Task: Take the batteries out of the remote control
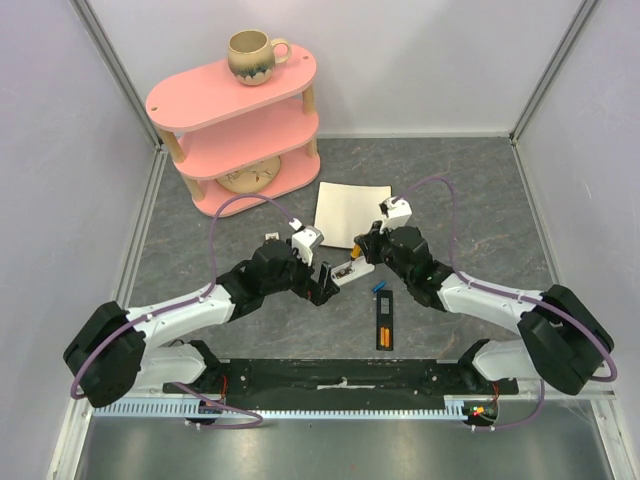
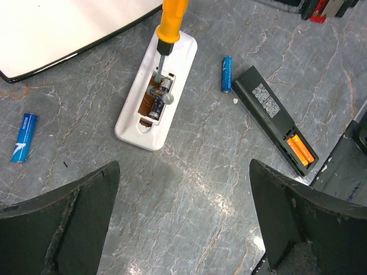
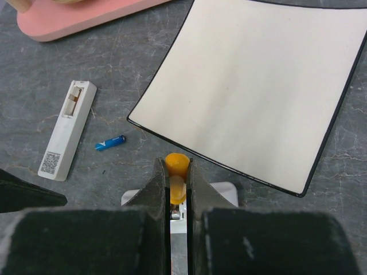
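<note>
A white remote (image 2: 156, 91) lies back up with its compartment open and a battery (image 2: 159, 97) still inside. My right gripper (image 3: 178, 166) is shut on the orange-handled screwdriver (image 2: 172, 23), whose metal tip is in that compartment. My left gripper (image 2: 183, 229) is open and empty, hovering just short of the remote's near end. A blue battery (image 2: 226, 73) lies loose between the white remote and a black remote (image 2: 274, 117) that holds orange batteries (image 2: 301, 150). Another blue battery (image 2: 24, 137) lies to the left. In the top view the grippers (image 1: 322, 280) (image 1: 362, 250) are at opposite ends of the white remote (image 1: 345, 270).
A white square plate (image 1: 350, 212) lies just behind the remote. A second white remote (image 3: 66, 130) with an open compartment lies beside a blue battery (image 3: 110, 142). A pink three-tier shelf (image 1: 235, 120) with a mug (image 1: 252, 55) stands at the back left.
</note>
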`<move>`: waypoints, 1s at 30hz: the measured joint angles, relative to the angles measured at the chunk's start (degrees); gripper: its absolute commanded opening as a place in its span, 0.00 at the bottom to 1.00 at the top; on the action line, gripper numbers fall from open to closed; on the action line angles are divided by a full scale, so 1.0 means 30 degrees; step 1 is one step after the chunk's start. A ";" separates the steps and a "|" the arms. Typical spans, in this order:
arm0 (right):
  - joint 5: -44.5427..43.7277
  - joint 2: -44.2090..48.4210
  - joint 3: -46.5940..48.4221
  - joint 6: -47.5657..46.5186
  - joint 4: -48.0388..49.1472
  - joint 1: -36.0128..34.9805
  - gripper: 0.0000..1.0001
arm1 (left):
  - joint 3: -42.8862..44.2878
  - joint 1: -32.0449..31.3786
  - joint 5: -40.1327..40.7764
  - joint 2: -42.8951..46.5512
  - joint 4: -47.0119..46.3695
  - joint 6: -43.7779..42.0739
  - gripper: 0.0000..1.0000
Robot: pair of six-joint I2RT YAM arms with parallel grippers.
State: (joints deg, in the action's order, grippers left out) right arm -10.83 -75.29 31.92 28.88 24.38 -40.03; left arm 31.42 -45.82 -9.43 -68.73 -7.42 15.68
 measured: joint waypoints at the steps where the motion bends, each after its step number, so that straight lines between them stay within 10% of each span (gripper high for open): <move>1: -0.0197 -0.0109 0.0044 -0.0109 -0.0058 -0.0160 0.00 | -0.0015 0.0000 -0.0051 0.0000 -0.0007 0.0000 0.99; 30: 0.2404 -0.1792 0.0335 0.2317 0.2142 -0.0714 0.00 | -0.0408 0.0364 -0.0415 0.0007 -0.0175 0.0044 0.97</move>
State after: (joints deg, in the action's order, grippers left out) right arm -3.62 -80.66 32.93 35.83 30.81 -42.17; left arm 30.20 -44.73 -10.68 -68.71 -7.94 15.81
